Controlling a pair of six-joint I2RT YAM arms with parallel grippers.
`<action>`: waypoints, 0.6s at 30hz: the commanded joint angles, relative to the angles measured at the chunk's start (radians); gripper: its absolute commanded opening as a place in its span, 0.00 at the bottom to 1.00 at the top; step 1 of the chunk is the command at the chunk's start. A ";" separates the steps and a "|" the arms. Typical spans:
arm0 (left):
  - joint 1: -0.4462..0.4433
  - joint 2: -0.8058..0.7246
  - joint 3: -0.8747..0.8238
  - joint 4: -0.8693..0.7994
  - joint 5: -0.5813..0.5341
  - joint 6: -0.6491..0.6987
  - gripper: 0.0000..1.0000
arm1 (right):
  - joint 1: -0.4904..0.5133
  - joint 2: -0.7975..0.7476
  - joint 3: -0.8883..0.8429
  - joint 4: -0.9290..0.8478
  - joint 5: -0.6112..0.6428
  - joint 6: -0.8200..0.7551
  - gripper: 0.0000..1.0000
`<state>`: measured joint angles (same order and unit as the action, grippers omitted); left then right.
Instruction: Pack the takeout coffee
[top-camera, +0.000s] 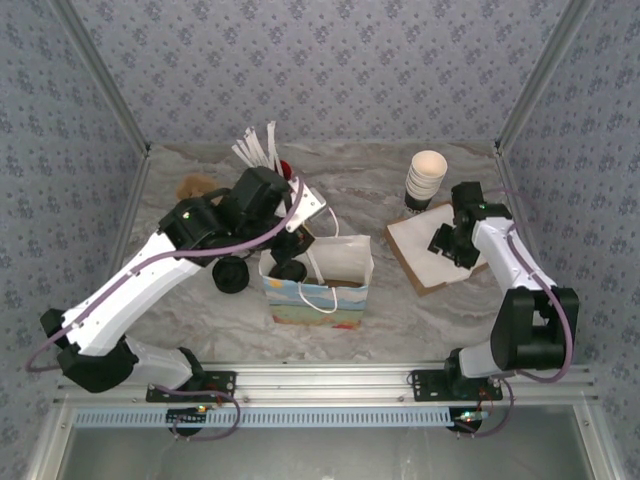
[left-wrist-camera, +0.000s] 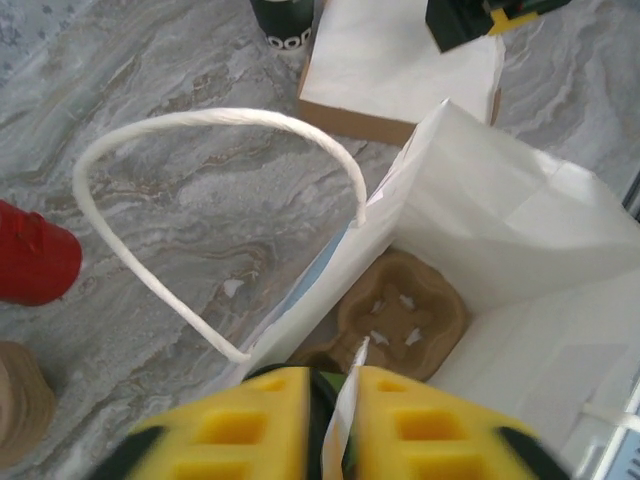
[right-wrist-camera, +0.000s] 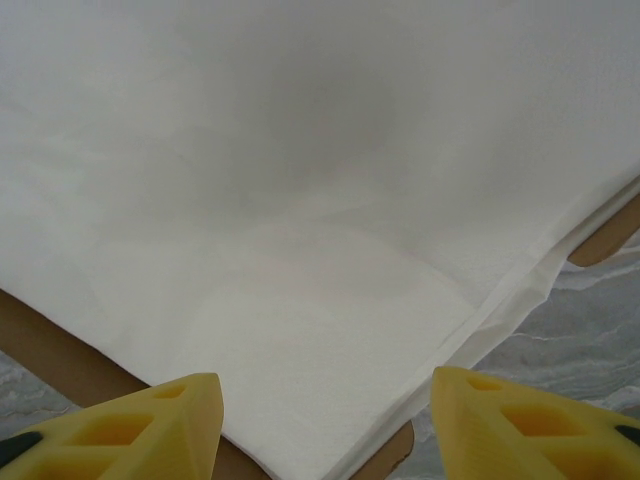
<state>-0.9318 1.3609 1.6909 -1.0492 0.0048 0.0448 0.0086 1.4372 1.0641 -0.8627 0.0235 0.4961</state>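
The left fingers (left-wrist-camera: 270, 425), barely parted, have a white straw between them over the gift bag (left-wrist-camera: 500, 220), above the takeout coffee (top-camera: 291, 269) inside it; whether they grip the straw is unclear. Right fingers (right-wrist-camera: 170, 420) gape empty over napkins (right-wrist-camera: 300, 200)

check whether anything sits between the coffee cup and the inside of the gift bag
Nothing visible does. The takeout coffee sits at the left end of the open mouth of the gift bag, under the left end effector; the brown pulp carrier lies on the bag's floor.
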 joint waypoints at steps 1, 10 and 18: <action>-0.008 0.009 0.044 -0.032 -0.004 0.037 0.46 | -0.007 0.037 0.031 0.018 0.018 -0.014 0.61; -0.007 -0.043 0.124 -0.021 -0.025 0.045 0.69 | -0.007 0.119 0.061 0.058 -0.004 -0.018 0.65; -0.006 -0.093 0.141 -0.016 -0.057 0.037 0.75 | -0.007 0.186 0.082 0.078 0.007 -0.024 0.63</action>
<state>-0.9325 1.2949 1.8114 -1.0668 -0.0322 0.0711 0.0086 1.5967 1.1118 -0.7872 0.0196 0.4870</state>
